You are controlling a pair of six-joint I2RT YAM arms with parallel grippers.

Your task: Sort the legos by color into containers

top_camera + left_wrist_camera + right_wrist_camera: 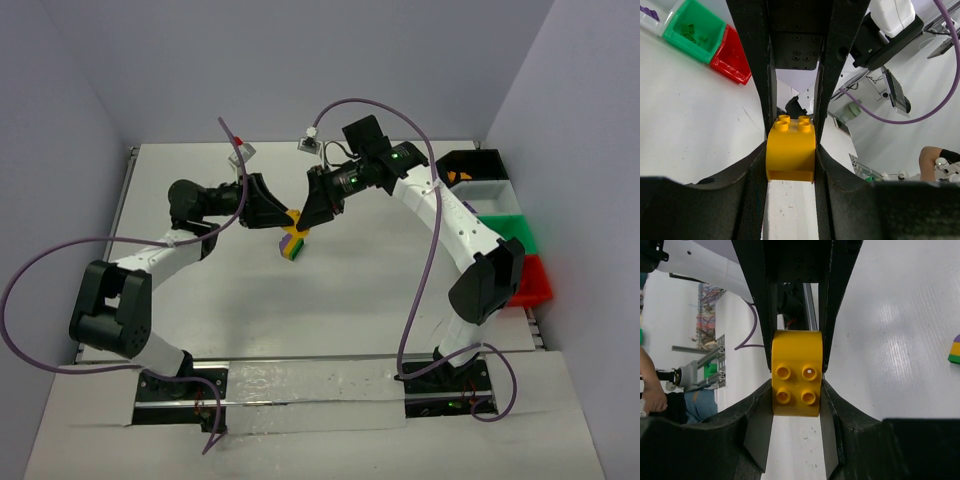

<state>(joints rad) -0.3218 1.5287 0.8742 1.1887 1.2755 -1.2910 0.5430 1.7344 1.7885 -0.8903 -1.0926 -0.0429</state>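
Yellow lego | left claw, right claw both clench it | over table middle, edges far

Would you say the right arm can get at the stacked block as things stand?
Probably not yet: the right hand and left hand both grip the yellow brick; the stacked block lies uncovered.

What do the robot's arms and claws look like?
The left arm and right arm are white segments with chunky black joints. The left claw and right claw are black, two-fingered. A purple cable loops off each; a green light glows on the right.
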